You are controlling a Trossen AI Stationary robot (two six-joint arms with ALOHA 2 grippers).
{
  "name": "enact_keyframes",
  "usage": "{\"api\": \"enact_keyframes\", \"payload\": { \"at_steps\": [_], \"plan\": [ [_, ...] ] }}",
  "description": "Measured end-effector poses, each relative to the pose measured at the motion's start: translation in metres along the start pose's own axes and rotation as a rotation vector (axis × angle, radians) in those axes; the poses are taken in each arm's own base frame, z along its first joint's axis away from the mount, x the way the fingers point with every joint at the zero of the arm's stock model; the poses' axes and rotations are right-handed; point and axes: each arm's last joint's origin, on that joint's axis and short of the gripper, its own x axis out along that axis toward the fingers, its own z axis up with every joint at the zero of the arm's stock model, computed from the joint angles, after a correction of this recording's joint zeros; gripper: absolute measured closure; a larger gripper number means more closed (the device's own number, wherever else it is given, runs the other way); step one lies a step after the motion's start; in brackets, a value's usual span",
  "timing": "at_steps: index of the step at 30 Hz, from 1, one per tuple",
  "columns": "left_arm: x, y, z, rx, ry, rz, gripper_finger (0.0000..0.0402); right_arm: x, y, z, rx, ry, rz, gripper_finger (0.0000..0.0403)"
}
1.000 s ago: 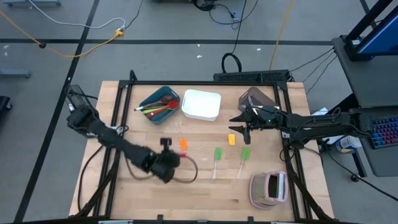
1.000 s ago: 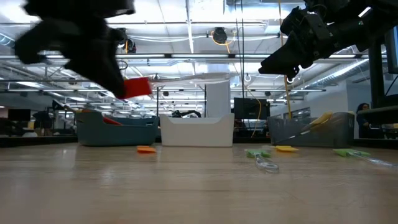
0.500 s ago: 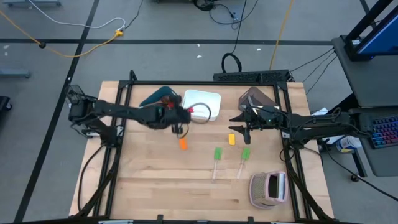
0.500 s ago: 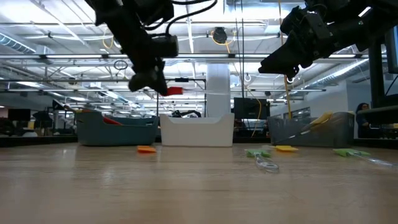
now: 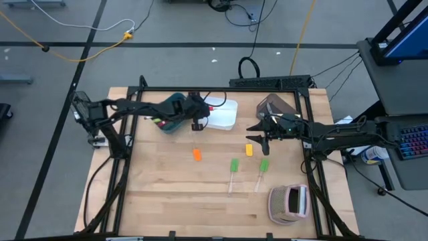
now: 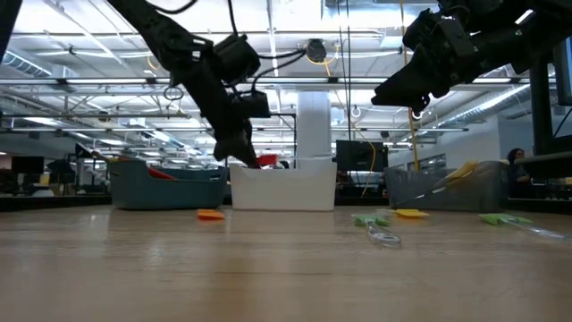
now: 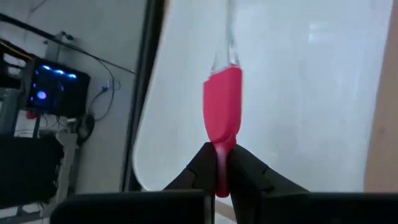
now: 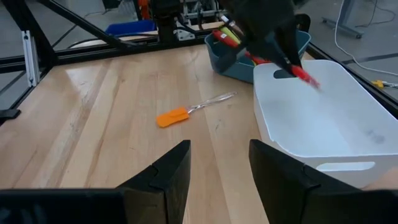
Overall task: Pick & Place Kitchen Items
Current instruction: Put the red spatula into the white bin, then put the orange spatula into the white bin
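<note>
- Over the near edge of the white bin (image 5: 221,115), the left gripper (image 5: 195,114) pinches a red spatula (image 7: 222,115) by its blade end, the clear stick pointing away over the bin's floor.
- The spatula looks light and slim — a soft, probably rubbery blade on a smooth clear stick. The blade gives the better purchase; the stick seems slippery and thin for two fingers.
- Held at one end, the long stick could swing or twist as the grip loosens, so a low release inside the walls seems wise.
- The left arm reaches across from the table's left side, its wrist angled down toward the bin; in the low view the gripper hangs just above the bin's rim (image 6: 284,168).
- The left fingers (image 7: 202,163) are nearly closed, with only the blade's thickness between them.
- The right gripper (image 5: 262,136) waits above the table beside the brown bin (image 5: 277,106), its fingers (image 8: 169,168) parted and holding nothing.
- Still on the wood: an orange spatula (image 5: 196,154), a yellow spatula (image 5: 249,150) and two green spatulas (image 5: 233,165) — all well apart from the bins.
- The teal bin (image 5: 168,109) already holds utensils, partly hidden by the left arm.
</note>
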Motion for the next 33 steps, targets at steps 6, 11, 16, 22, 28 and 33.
{"api": "enact_keyframes", "payload": {
  "at_steps": [6,11,16,22,28,33],
  "plan": [
    [0.019,-0.006,-0.008,0.03,0.039,-0.023,0.0374,0.0,0.0,0.0,0.0,-0.001,0.0,0.0248],
    [0.021,-0.007,-0.008,0.056,0.051,-0.021,0.0366,0.0,0.0,0.0,0.0,0.0,0.0,0.0248],
    [0.021,-0.007,-0.008,0.056,0.051,-0.02,0.0323,0.0,0.0,0.0,-0.001,0.0,0.0,0.0248],
    [0.021,-0.009,-0.008,0.047,0.051,-0.024,0.0259,0.0,0.0,0.0,-0.003,0.0,0.0,0.0248],
    [0.013,-0.01,0.0,0.026,-0.003,-0.009,0.0223,0.0,0.0,0.0,-0.003,0.0,0.0,0.0248],
    [0.002,-0.013,0.009,0.069,-0.046,0.001,0.0223,0.0,0.0,0.0,-0.003,0.001,0.0,0.0248]
  ]
}}
